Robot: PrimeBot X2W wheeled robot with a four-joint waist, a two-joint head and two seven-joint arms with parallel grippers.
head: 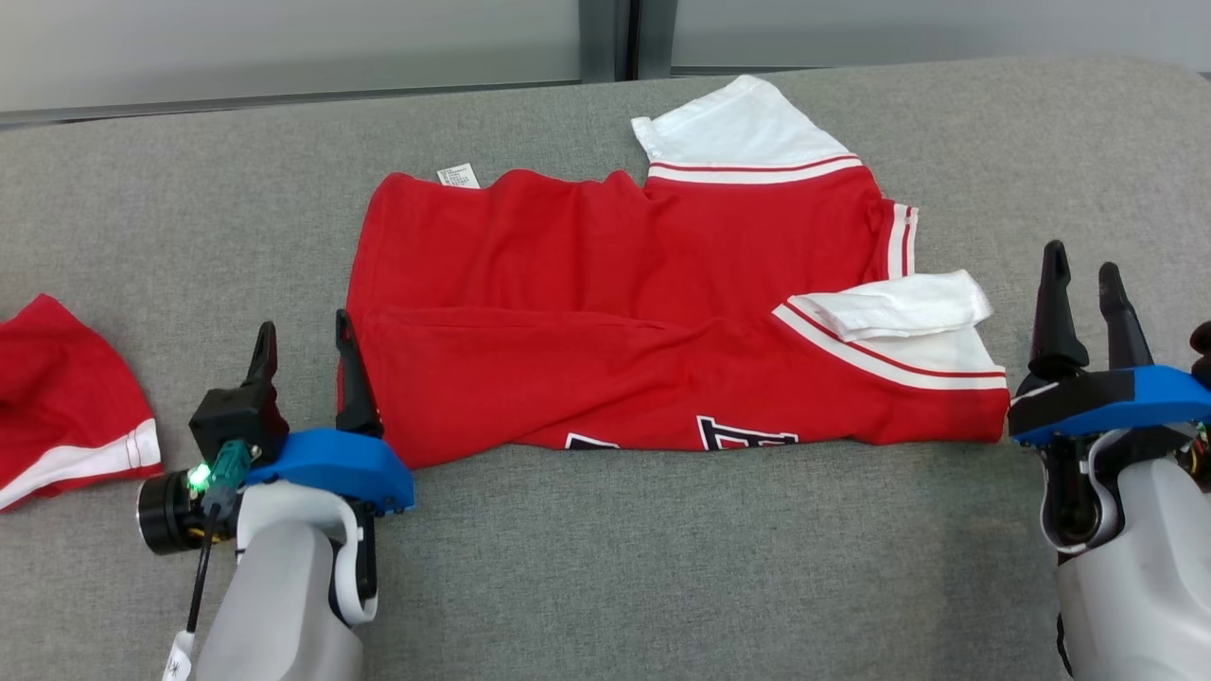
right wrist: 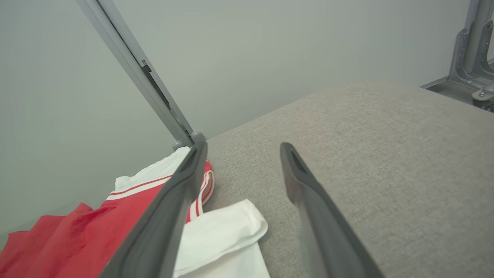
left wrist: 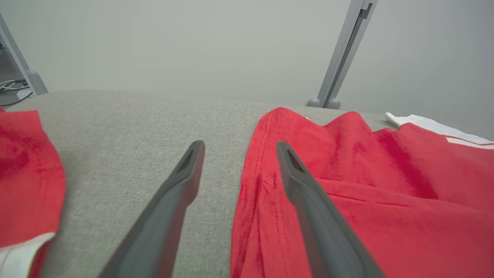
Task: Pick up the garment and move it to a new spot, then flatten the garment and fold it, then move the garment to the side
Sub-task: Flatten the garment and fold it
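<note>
Showing block lettering (head: 747,435) in head view, the folded red jersey (head: 615,312) lies between left tool (head: 305,323) and right tool (head: 1080,260), both spread.

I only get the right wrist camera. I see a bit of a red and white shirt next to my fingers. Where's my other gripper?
Observer: The left gripper is open, right at the left edge of the shirt.
Child: Is that the only shirt?
Observer: No. A second red garment lies apart from it, further left on the gray cushion.
Child: Is there writing on my shirt?
Observer: Yes, black-and-white lettering peeks out along its near edge, mostly folded under.
</note>
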